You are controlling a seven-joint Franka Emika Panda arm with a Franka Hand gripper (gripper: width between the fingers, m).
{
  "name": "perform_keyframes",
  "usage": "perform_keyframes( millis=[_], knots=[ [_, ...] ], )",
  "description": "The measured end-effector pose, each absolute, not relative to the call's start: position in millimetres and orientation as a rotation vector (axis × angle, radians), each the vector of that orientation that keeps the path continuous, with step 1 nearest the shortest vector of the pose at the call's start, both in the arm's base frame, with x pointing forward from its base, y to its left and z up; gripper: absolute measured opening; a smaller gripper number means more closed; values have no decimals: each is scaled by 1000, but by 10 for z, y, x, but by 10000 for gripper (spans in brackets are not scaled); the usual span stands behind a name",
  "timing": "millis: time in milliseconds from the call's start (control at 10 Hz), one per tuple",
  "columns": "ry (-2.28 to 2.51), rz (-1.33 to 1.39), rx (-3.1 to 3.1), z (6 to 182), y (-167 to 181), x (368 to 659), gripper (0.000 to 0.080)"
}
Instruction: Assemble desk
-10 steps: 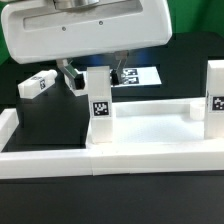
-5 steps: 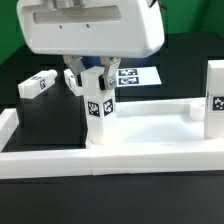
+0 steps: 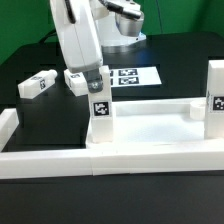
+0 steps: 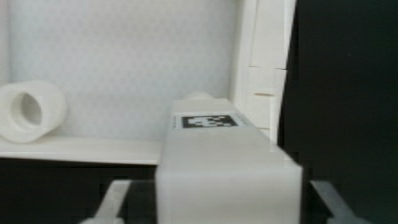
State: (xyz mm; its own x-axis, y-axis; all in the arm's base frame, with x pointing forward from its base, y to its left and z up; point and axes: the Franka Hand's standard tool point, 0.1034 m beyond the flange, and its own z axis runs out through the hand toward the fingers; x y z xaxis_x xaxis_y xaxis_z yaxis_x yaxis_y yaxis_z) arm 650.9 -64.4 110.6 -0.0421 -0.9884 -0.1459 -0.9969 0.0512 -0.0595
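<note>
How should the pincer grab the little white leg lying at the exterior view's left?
Probably from above, at its middle: the small white block leg lies flat on the black table, both long sides bare, so close across its width.

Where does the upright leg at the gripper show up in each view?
Exterior view: the leg stands left of centre, upright under the gripper, its tag facing the camera.
Wrist view: it is the big white block in the central foreground.
Shared landmark: the white desk top beside it; the wrist view shows its round socket.
</note>
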Motion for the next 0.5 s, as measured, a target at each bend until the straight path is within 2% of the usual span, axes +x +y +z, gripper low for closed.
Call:
perform_keyframes(
  millis=[300,400,500],
  knots=[
    [2091,68,-2143,1097,-630,6507,302],
    [1892,16,-2326,1088,-610,6528,519],
    [1629,-7,-2530,1083,-554,6524,609]
  ],
)
